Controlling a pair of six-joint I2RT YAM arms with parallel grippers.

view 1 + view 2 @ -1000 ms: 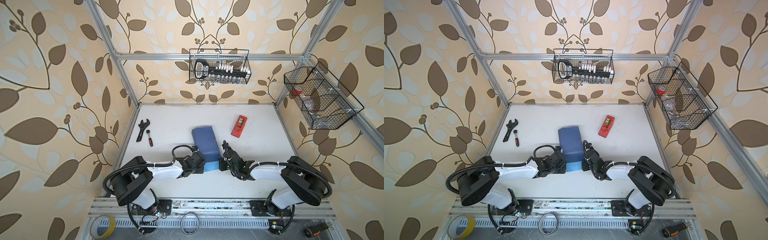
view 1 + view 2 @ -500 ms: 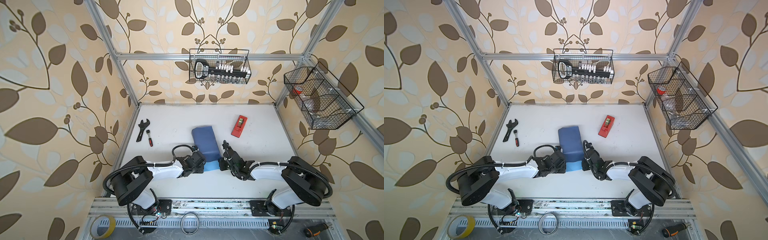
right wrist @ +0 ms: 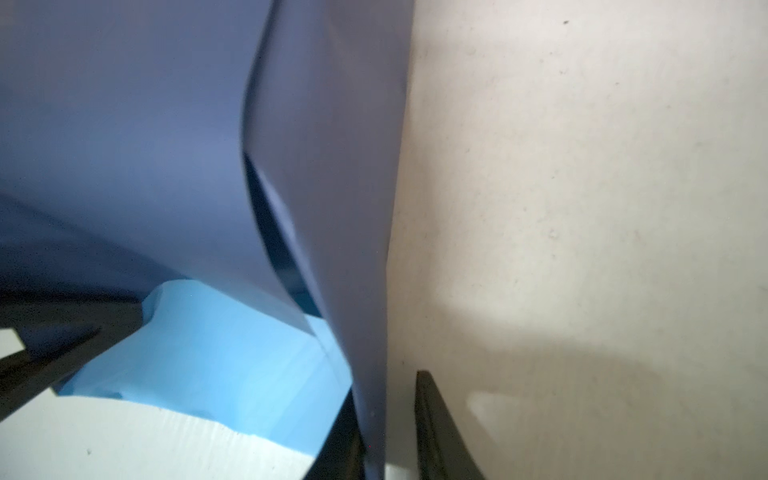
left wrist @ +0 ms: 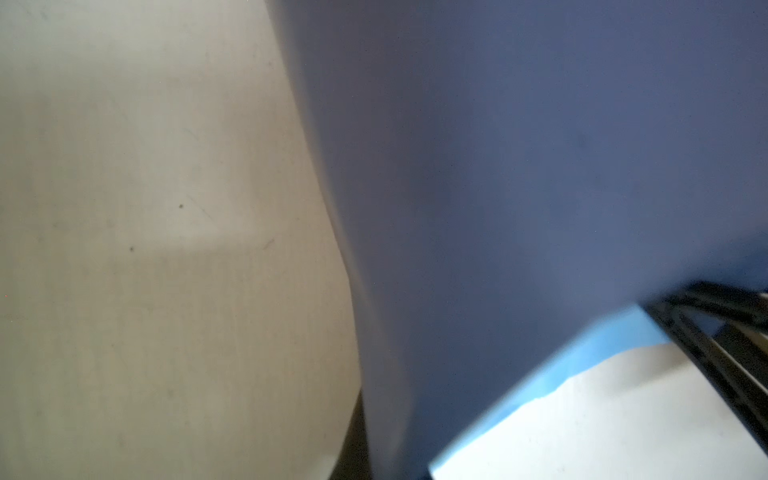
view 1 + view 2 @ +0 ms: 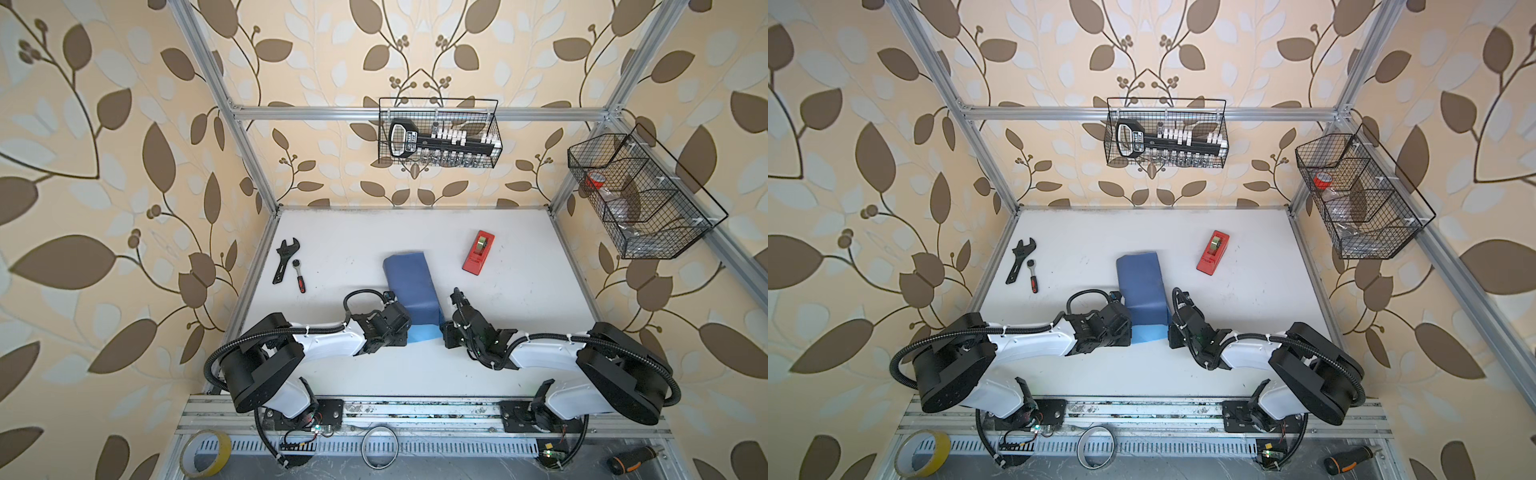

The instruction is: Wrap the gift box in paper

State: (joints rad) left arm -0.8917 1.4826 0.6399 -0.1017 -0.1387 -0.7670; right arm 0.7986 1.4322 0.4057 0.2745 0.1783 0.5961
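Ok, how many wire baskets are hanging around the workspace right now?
2. The back basket hangs from the rear rail; the side basket hangs on the right-hand frame. No others show.

Left end effector (image 5: 407, 334) clamped, right end effector (image 5: 446, 332) ajar.

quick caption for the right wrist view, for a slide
right gripper straddles the upturned slate-blue edge of the paper, whose light-blue face lies on the white table

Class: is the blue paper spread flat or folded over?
Folded over. The paper arches darker face up off the table, and a light-blue strip of it shows under the near edge.
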